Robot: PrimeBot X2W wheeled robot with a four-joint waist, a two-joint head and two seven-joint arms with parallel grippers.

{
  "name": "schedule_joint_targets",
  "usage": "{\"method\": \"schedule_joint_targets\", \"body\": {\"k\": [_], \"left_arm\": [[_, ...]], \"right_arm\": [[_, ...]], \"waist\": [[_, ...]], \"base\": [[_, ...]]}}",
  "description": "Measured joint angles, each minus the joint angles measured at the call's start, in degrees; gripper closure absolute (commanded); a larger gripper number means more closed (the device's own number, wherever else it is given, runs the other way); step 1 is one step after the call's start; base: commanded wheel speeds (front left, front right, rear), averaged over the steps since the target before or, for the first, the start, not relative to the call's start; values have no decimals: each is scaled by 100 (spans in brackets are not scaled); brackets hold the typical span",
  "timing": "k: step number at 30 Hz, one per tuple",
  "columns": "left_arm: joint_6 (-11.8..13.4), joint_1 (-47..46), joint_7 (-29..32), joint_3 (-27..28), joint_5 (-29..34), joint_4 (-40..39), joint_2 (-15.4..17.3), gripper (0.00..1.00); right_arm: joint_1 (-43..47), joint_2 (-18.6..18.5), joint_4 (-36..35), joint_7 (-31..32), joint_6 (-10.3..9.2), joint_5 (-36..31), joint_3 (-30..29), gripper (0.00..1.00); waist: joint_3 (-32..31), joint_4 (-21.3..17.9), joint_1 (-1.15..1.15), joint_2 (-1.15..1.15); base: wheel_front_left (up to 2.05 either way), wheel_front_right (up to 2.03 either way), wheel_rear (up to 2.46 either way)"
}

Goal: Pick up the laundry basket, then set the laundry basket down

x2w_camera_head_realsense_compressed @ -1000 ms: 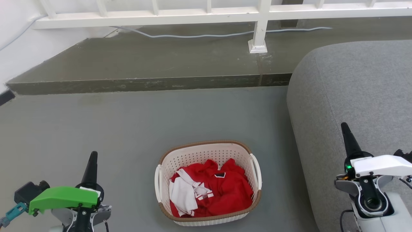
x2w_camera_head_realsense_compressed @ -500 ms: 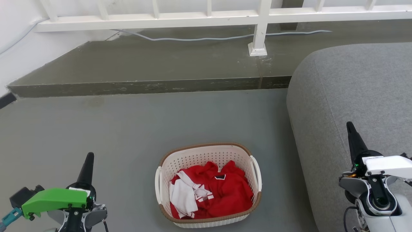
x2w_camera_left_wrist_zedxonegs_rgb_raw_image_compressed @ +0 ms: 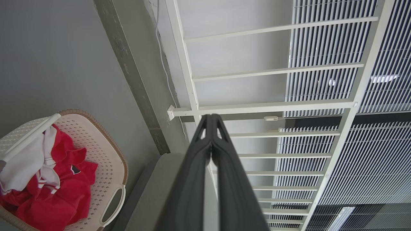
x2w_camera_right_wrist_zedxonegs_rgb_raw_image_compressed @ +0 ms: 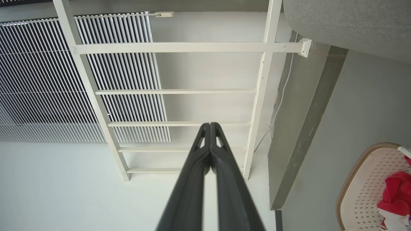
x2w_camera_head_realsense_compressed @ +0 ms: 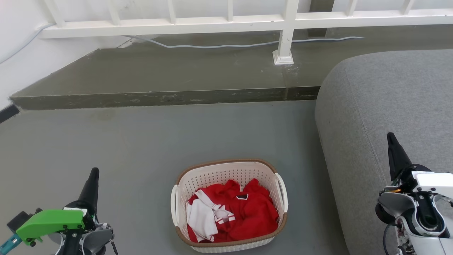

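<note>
The laundry basket [x2w_camera_head_realsense_compressed: 226, 175] stands on the grey floor at the bottom centre of the head view, cream-white and perforated with a brown rim and a white loop handle on each side. Red and white clothes lie inside it. My left gripper [x2w_camera_head_realsense_compressed: 94, 172] is shut, well to the basket's left and apart from it. My right gripper [x2w_camera_head_realsense_compressed: 390, 136] is shut too, over the grey sofa to the basket's right. In the left wrist view the basket [x2w_camera_left_wrist_zedxonegs_rgb_raw_image_compressed: 109, 154] sits at the lower left beside my shut left gripper [x2w_camera_left_wrist_zedxonegs_rgb_raw_image_compressed: 211, 116]. The right wrist view has the basket [x2w_camera_right_wrist_zedxonegs_rgb_raw_image_compressed: 359, 183] at its lower right, beyond my right gripper [x2w_camera_right_wrist_zedxonegs_rgb_raw_image_compressed: 210, 124].
A grey sofa [x2w_camera_head_realsense_compressed: 389, 106] fills the right side, close to the basket. A raised dark step [x2w_camera_head_realsense_compressed: 159, 95] crosses behind the basket, with a white railing [x2w_camera_head_realsense_compressed: 226, 21], its post [x2w_camera_head_realsense_compressed: 284, 46] and a pale cable [x2w_camera_head_realsense_compressed: 212, 45] on it. A white wall [x2w_camera_head_realsense_compressed: 17, 53] is at the left.
The whole head view has shifted a little, so the camera moved. Both grippers sit further outward in it, still shut. The basket stays on the floor.
</note>
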Motion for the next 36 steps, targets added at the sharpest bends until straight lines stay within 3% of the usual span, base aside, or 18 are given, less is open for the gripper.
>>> {"method": "schedule_joint_targets", "body": {"k": [36], "left_arm": [[-21,-1,48,51,-163,5,4,100]], "right_arm": [[2,13,-20,49,0,204,-55,100]], "waist": [[-9,0,0,0]], "base": [[0,0,0]]}}
